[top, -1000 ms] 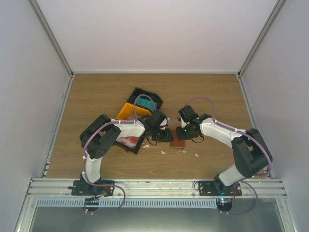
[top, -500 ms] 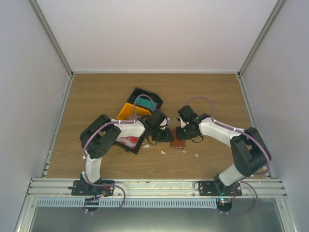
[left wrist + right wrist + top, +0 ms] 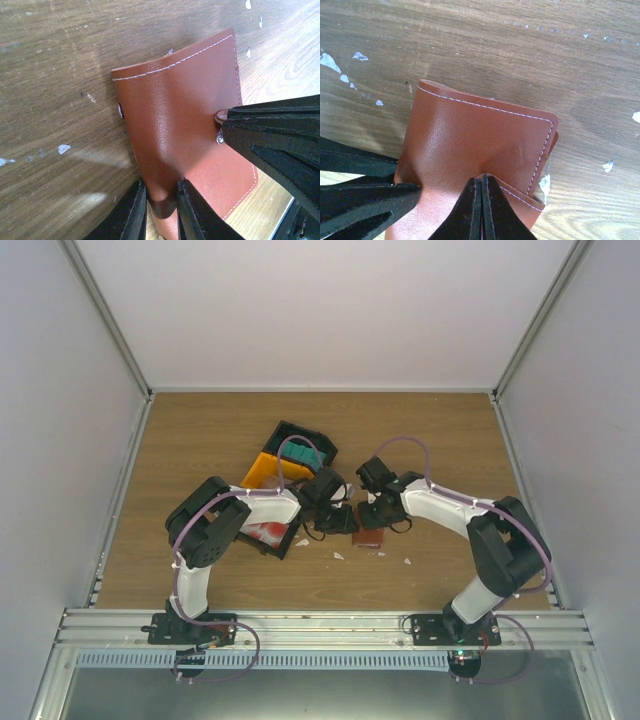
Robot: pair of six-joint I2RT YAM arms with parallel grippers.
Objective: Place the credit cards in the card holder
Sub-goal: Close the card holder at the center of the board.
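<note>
Left gripper (image 3: 345,521) and right gripper (image 3: 371,511) are hanging tip to tip over the card holder (image 3: 368,538), which is lying mid-way across the table (image 3: 200,430) beside the bins (image 3: 285,462). Left wrist view: fingers (image 3: 134,212) are pinching the reddish-brown, white-stitched cover's edge. Right wrist view: fully closed tips are touching its puckered flap, and bare wood is showing beyond its far edge.

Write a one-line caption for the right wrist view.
Right gripper pinches the brown card holder on the wooden table while the left gripper grips another edge.
</note>
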